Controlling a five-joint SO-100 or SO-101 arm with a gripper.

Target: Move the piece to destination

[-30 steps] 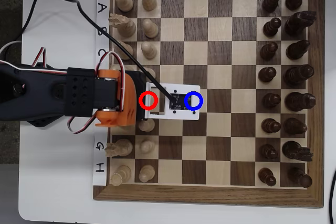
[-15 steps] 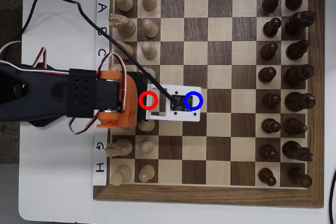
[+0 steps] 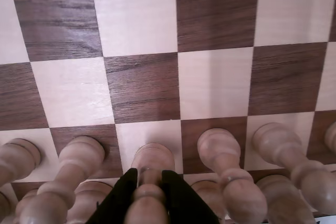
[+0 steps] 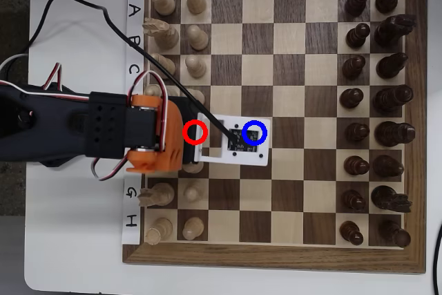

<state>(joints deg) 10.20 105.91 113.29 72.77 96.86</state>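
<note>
In the wrist view my gripper point(image 3: 149, 176) stands over the row of pale pawns. Its black fingers point(image 3: 119, 198) press on both sides of one pale-wood pawn point(image 3: 152, 157), which stands on a pale square. In the overhead view my arm point(image 4: 103, 129) reaches in from the left and hides this pawn; a red ring point(image 4: 196, 132) is drawn there. The blue ring point(image 4: 254, 132) marks the destination two squares to the right, and the white camera board covers that square. In the wrist view no ring shows; the pale square two ahead point(image 3: 134, 14) is bare.
Neighbouring pale pawns stand close on either side point(image 3: 81, 150) point(image 3: 218, 142), with taller pale pieces behind them point(image 3: 47, 203). In the overhead view other pale pawns point(image 4: 197, 67) line column 2. Dark pieces point(image 4: 357, 98) fill the right columns. Black and white cables trail off the board's left side.
</note>
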